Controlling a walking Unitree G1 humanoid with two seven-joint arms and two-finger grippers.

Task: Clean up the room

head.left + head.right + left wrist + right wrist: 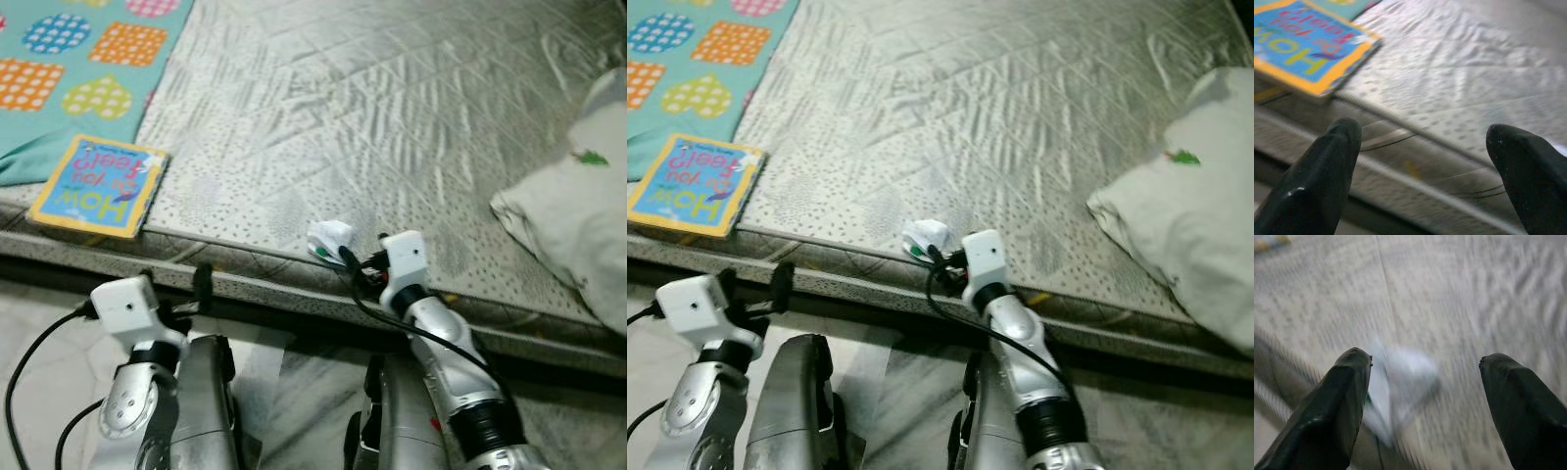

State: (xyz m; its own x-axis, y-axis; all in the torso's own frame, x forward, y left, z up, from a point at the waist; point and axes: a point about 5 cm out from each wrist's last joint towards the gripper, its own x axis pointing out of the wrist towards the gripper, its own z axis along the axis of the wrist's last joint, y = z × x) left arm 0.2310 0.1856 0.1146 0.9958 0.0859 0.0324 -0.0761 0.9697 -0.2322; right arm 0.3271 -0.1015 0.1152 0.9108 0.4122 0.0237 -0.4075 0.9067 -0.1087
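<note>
Where grey mattress (pixel 392 108) edge meets floor, crumpled white wrapper (pixel 330 238) lies on mattress; right gripper (pixel 1422 396) just before it, fingers apart. Left gripper (pixel 1425 161) below mattress edge, fingers apart, near picture book (pixel 100 185). Pillow (pixel 578 225) on mattress, well apart from wrapper.

The right wrist view is smeared by motion: the crumpled white wrapper (pixel 1400 382) between the right end effector (pixel 1422 377) fingers is a pale blur, and its green mark cannot be read. In the head views the right end effector's fingers are partly hidden behind its own wrist housing. The pillow (pixel 573 211) is cut off by the picture's right edge, the patterned mat (pixel 88 59) by the top and left edges. The picture book (pixel 1308 44) runs off the left wrist view's edge.
</note>
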